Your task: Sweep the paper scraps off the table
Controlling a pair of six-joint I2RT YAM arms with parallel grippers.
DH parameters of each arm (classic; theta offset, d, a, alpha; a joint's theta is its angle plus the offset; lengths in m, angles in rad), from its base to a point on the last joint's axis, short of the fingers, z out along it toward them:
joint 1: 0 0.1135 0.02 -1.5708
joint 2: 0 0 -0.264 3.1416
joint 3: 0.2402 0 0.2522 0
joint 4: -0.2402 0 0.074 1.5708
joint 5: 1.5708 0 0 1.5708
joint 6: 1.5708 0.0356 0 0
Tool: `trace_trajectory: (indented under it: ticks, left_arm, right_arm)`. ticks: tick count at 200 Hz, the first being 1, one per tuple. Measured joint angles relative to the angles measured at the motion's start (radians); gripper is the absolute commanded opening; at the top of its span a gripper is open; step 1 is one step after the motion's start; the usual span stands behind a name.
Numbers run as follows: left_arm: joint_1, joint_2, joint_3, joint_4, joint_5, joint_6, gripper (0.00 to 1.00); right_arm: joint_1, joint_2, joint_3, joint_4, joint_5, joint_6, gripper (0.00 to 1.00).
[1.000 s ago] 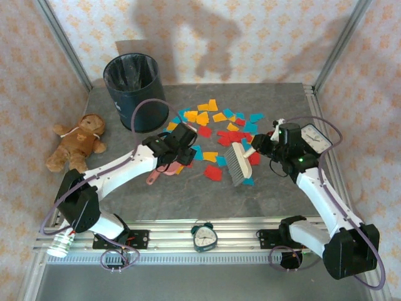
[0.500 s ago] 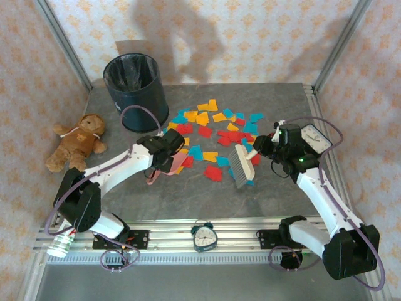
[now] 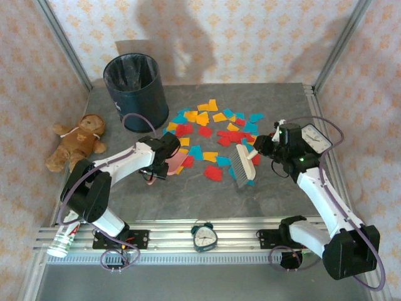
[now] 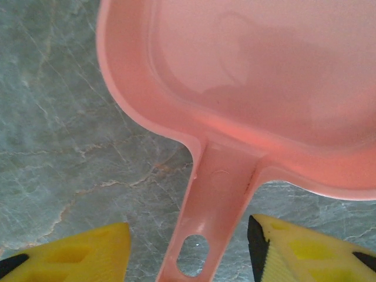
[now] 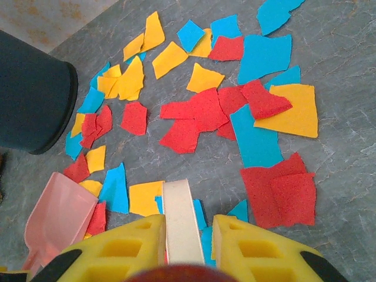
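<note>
**Scraps loose on the slab; dustpan handle straddled, brush gripped**

Table (image 3: 188,200): dark grey stone pattern, rail frame along the near edge.

Bin (image 3: 135,88): back left, upright, dark, lined with a black bag. Inside too dark to tell any contents.

Left arm: reaching low from the near-left corner. Left gripper (image 4: 188,235) over the dustpan handle, one yellow finger on each side. Jaws partly apart, bare table visible between one finger and the handle, not clamped.

Right arm: elbow out to the right, bent inward. Right gripper (image 5: 188,226) closed on the cream handle of the brush (image 3: 241,164), bristles held above the table.

Teddy bear (image 3: 78,141): lying at the left edge.

Dustpan (image 4: 258,88): pink, flat on the table at the near-left fringe of the scraps. Pan floor plain pink, front lip cut off in the left wrist view.

Paper scraps (image 5: 194,117): red, yellow-orange and blue, flat on mid-table between bin and right gripper. Several overlapping, a few below the brush.

White clock (image 3: 315,138): partly hidden behind the right arm.

Alarm clock (image 3: 204,236): on the near rail between the bases.
</note>
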Motion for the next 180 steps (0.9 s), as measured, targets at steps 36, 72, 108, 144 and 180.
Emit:
trace_trajectory:
  ticks: [36, 72, 108, 144, 180]
  left_arm:
    - [0.01, 0.031, 0.0, 0.0, 0.019, 0.008, 0.44]
    - [0.01, 0.067, 0.0, 0.0, 0.039, 0.022, 0.4]
    - [0.01, 0.095, 0.0, -0.001, 0.05, 0.04, 0.3]
    - [0.01, 0.095, 0.021, -0.021, 0.05, 0.049, 0.28]
    - [0.008, 0.069, 0.062, -0.068, 0.045, 0.072, 0.27]
  right_arm:
    - [0.0, 0.0, 0.0, 0.0, 0.0, 0.0, 0.0]
    - [0.0, 0.0, 0.0, -0.001, 0.003, 0.0, 0.0]
    - [0.0, 0.0, 0.0, -0.011, 0.003, 0.0, 0.0]
    - [0.0, 0.0, 0.0, -0.019, 0.003, 0.0, 0.0]
    - [0.0, -0.004, 0.0, -0.019, 0.007, 0.0, 0.0]
